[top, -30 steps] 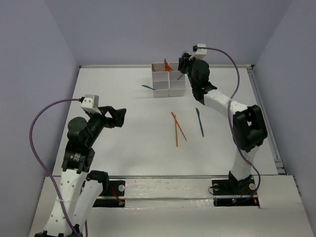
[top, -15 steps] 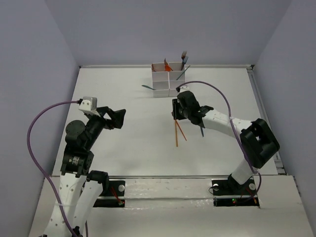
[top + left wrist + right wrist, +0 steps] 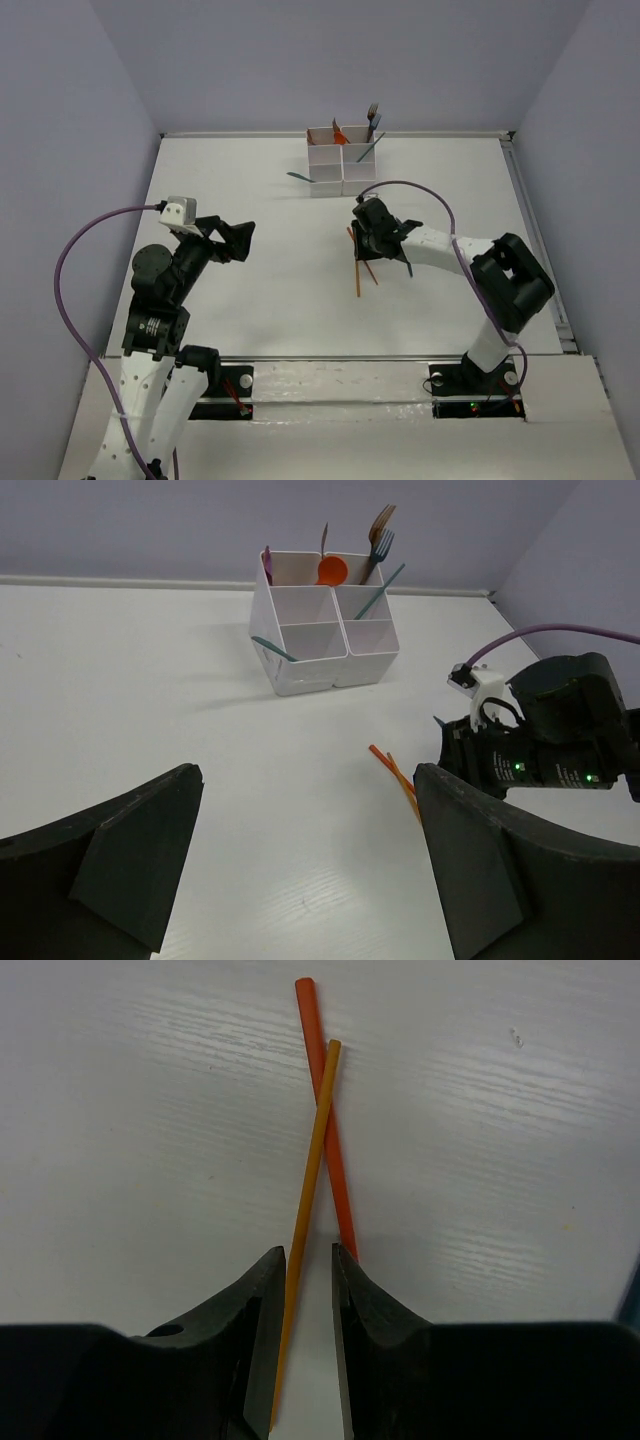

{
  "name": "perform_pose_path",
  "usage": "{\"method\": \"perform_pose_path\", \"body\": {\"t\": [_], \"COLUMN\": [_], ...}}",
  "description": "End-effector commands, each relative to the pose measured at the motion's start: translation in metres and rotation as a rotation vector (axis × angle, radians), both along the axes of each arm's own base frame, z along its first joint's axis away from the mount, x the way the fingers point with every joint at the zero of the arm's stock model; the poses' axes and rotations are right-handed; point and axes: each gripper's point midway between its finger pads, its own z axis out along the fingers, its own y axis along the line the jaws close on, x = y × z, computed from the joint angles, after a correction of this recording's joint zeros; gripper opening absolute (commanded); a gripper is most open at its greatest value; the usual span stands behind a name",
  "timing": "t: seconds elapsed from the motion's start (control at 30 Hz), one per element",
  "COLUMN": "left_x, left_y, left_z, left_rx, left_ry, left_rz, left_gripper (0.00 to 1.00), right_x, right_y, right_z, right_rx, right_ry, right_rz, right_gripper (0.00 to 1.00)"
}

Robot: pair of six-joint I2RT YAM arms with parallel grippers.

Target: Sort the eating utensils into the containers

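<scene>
Two thin orange sticks (image 3: 357, 270) lie crossed on the table. My right gripper (image 3: 360, 246) is lowered over their far ends. In the right wrist view its jaws (image 3: 308, 1260) stand narrowly apart. The paler stick (image 3: 312, 1160) runs between them against the left finger, not pinched, and the redder stick (image 3: 326, 1110) slips under the right finger. The white containers (image 3: 342, 163) at the back hold an orange spoon (image 3: 340, 135), a fork (image 3: 372, 112) and a teal knife (image 3: 368, 150). My left gripper (image 3: 245, 238) hovers open and empty (image 3: 305, 810) over the left of the table.
Another teal knife (image 3: 298, 176) leans against the containers' left side (image 3: 272, 648). A further teal knife (image 3: 408, 268) lies by the sticks, mostly hidden under the right arm. The table's raised rail (image 3: 520, 190) runs along the right edge.
The right arm has swung from the containers down to the orange sticks, and its jaws have narrowed. A fork and a teal knife now stand uncovered in the back right box.
</scene>
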Motion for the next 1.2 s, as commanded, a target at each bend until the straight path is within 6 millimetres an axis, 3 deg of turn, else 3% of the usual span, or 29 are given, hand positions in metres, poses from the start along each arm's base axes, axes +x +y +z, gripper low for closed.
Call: {"method": "perform_pose_path", "body": {"t": [0.0, 0.5, 0.73, 0.87, 1.03, 1.07, 1.17], "left_x": [-0.002, -0.003, -0.002, -0.002, -0.002, -0.002, -0.002], "left_y": [-0.002, -0.006, -0.006, -0.005, -0.005, -0.005, -0.004], "left_z": [0.023, 0.021, 0.021, 0.021, 0.022, 0.022, 0.021], "left_rx": [-0.009, -0.010, -0.008, -0.008, -0.008, -0.007, -0.007], "left_ry": [-0.075, -0.069, -0.066, -0.068, -0.068, -0.068, -0.067], "left_rz": [-0.015, -0.030, -0.030, -0.025, -0.024, -0.024, -0.021], "left_gripper": [0.99, 0.99, 0.99, 0.99, 0.99, 0.99, 0.99], "right_x": [0.002, 0.014, 0.009, 0.010, 0.027, 0.033, 0.058], "right_y": [0.011, 0.012, 0.013, 0.014, 0.038, 0.044, 0.068], "right_z": [-0.001, -0.033, -0.039, -0.040, -0.006, 0.006, 0.067], "right_rx": [0.015, -0.067, -0.150, -0.194, -0.095, -0.069, 0.051], "right_ry": [0.015, 0.058, 0.068, 0.072, -0.006, -0.036, -0.189], "right_rz": [0.006, -0.003, 0.045, 0.064, 0.087, 0.091, 0.107], "right_gripper": [0.31, 0.29, 0.23, 0.08, 0.07, 0.07, 0.07]}}
